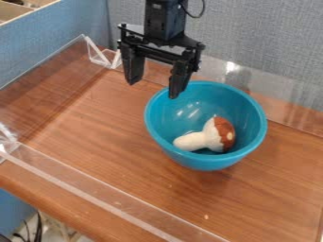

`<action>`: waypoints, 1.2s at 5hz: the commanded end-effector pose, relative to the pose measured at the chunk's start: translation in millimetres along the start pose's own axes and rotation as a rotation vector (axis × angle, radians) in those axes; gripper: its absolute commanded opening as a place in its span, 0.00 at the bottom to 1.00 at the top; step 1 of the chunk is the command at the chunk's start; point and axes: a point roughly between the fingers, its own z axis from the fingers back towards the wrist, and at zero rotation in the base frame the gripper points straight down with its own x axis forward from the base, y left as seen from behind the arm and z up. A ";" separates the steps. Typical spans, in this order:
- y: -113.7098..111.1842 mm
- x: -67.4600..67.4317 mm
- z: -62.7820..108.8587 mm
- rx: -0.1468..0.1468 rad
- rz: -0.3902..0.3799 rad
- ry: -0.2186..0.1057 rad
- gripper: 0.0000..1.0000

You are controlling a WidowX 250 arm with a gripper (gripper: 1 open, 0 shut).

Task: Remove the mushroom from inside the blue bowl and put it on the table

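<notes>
A glossy turquoise blue bowl [190, 107] sits on the brown wood-grain table [89, 132], right of centre. Inside it the mushroom [209, 135] lies on its side, cream stem pointing left and reddish-brown cap to the right. My black gripper [153, 84] hangs above the bowl's far left rim, fingers pointing down. Its jaws stand wide apart and nothing is between them. One fingertip [175, 91] is just over the rim, and the other is outside the bowl to the left.
Low clear acrylic walls [38, 95] edge the tabletop on the left, back and front. A blue panel [76, 24] stands behind at the left and a grey wall at the right. Bare wood lies left and in front of the bowl.
</notes>
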 end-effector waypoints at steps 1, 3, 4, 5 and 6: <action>-7.6 4.1 -9.5 -0.004 -0.140 0.003 1.00; -44.2 11.1 -41.2 -0.010 -0.381 0.018 1.00; -52.8 9.4 -58.3 -0.008 -0.420 0.040 1.00; -50.3 2.4 -64.8 -0.005 -0.419 0.059 1.00; -50.7 6.7 -73.2 -0.001 -0.458 0.064 0.00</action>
